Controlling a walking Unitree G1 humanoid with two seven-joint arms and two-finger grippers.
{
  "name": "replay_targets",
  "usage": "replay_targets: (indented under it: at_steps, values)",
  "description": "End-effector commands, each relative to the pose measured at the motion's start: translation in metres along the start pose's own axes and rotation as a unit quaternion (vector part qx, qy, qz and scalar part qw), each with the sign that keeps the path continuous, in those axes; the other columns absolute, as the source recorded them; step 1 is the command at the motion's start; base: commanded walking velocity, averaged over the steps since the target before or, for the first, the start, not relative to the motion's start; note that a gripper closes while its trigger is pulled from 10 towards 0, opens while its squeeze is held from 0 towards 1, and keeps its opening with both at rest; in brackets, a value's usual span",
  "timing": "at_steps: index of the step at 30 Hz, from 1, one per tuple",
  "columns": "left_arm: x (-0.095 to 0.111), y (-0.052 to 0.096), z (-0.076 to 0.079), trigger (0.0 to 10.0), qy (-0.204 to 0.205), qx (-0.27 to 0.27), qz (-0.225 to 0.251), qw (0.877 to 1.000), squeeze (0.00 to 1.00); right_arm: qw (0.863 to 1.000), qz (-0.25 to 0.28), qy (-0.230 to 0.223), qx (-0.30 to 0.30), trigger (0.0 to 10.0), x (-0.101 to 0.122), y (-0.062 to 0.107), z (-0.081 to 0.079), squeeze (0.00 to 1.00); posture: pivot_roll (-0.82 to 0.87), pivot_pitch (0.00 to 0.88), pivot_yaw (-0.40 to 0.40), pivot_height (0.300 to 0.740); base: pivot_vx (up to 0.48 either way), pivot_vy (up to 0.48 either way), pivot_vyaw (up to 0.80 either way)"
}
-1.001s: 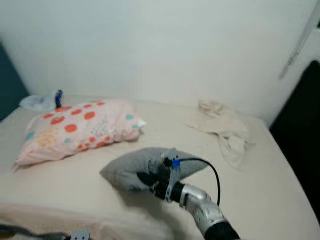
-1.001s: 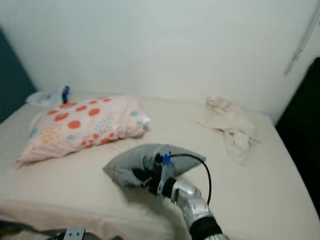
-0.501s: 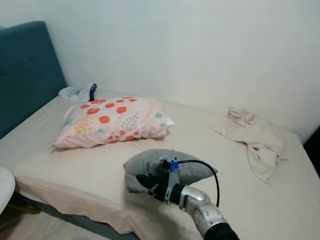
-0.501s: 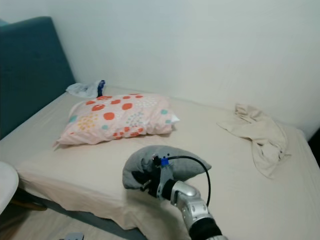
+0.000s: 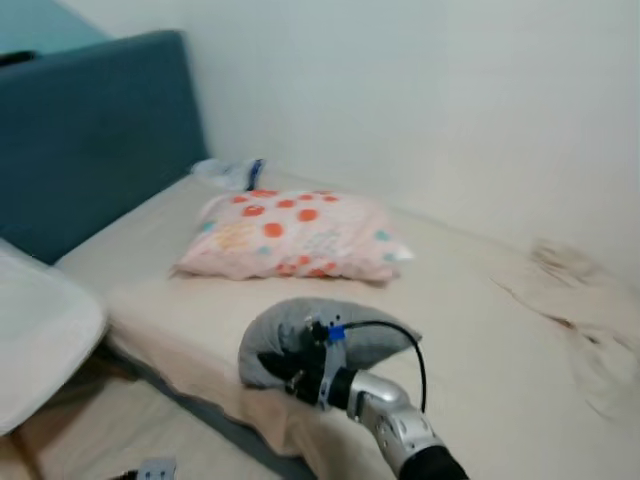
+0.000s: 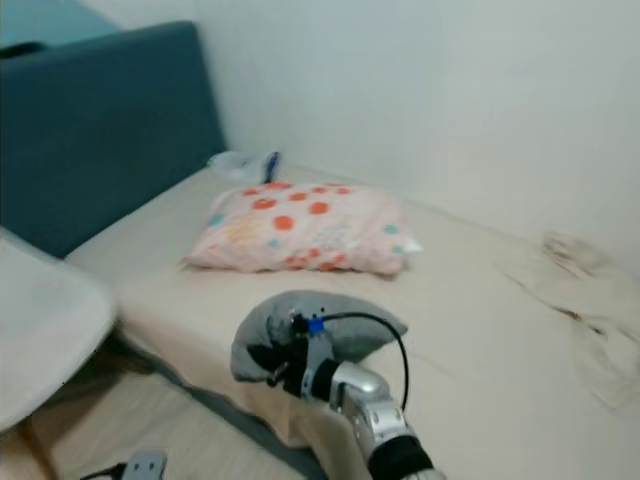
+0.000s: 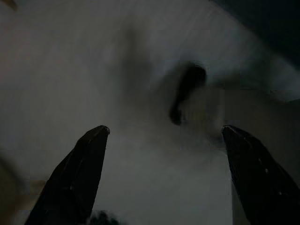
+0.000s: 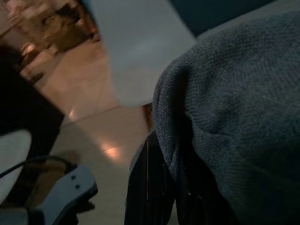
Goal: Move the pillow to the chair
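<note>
Two pillows were present: 1 grey knit pillow (image 5: 300,335) and 1 pink pillow w/ red and teal dots (image 5: 295,235). The grey pillow was held over the front edge of the beige bed (image 5: 470,330), long axis at a wide angle to that edge. Right gripper (image 5: 290,365) jaws were clamped tight on its fabric. Left gripper (image 7: 161,164) jaws were spread wide, holding nothing. 1 white chair seat (image 5: 40,330) stood off the bed's front left corner.

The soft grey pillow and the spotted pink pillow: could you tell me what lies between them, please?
Only bare beige bed sheet separates the grey pillow from the spotted pillow, per both eye views.
</note>
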State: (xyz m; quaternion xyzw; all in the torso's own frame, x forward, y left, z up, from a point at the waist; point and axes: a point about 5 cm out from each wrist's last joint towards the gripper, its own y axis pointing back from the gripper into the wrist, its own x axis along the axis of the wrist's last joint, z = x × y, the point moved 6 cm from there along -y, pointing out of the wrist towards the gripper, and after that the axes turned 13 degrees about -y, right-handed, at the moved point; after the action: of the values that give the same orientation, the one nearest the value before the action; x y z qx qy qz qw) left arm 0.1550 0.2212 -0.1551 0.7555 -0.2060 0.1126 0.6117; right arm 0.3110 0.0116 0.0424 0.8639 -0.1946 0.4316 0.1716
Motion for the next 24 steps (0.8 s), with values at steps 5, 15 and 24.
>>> replay_targets:
  at_steps: [5,15,24]
  values:
    - [-0.0005,-0.0002,0.0008,10.0,-0.001,-0.001,-0.004,1.000,0.00,0.998,0.021,0.019,0.049,10.0,0.0137,-0.0066,-0.0186,0.00,0.05,0.000,-0.066,0.740,0.000,0.000,0.78]
    - [-0.0013,-0.0001,0.0010,10.0,-0.003,-0.001,-0.006,1.000,0.00,0.999,0.027,0.019,0.044,10.0,0.0161,-0.0076,-0.0169,0.00,0.05,0.000,-0.069,0.740,0.000,0.000,0.78]
    - [-0.0051,0.0005,0.0018,10.0,-0.003,-0.001,-0.010,1.000,0.00,0.999,0.023,0.021,0.042,10.0,0.0127,-0.0067,-0.0165,0.00,0.05,0.000,-0.065,0.740,0.000,0.000,0.76]
